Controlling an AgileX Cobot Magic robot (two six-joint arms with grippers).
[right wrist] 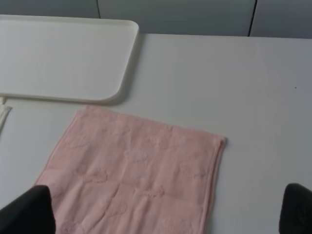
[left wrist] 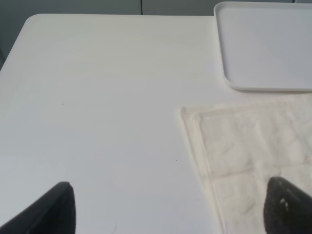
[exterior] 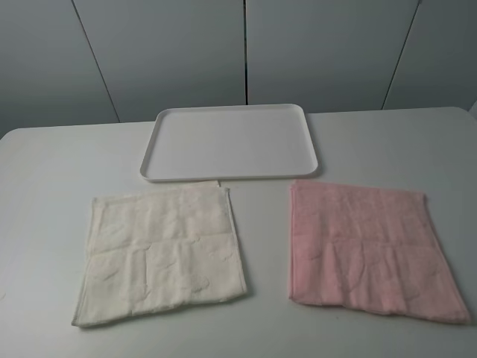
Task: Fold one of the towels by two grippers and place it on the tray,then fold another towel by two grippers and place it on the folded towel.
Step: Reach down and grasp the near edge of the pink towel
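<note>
Table point(exterior: 45, 224): a white top with rounded far corners. It fills most of the exterior high view and carries everything else.
Wall panels point(exterior: 171, 52): grey, behind the table, split by thin dark seams.
Tray point(exterior: 231, 142): a flat white rectangle with rounded corners and a low rim. It lies at the far middle of the table, wider than either towel, with its near edge just beyond the far edges of both.
Pink towel point(exterior: 369, 250): spread flat on the right half of the table, roughly square, and turned a little so its near right corner runs toward the table's front edge. A faint embossed pattern shows in the terry. It lies near the tray but not on it, and well apart from the other towel.
Cream-white towel point(exterior: 160, 253): spread flat on the left half, roughly square and slightly skewed, with a soft crease across its middle and the same faint pattern. Its far right corner comes just beside the tray's near rim.
Left gripper point(left wrist: 170, 209): seen only in the left wrist view. The black fingers point(left wrist: 58, 209) are spread wide, one over bare table and the other over the outer edge of the cream-white towel. Whether either one touches down cannot be told.
Right gripper point(right wrist: 163, 209): seen only in the right wrist view. The black fingers point(right wrist: 29, 209) are spread wide, one over the pink towel and the other over bare table past the towel's outer edge. Contact cannot be told.
</note>
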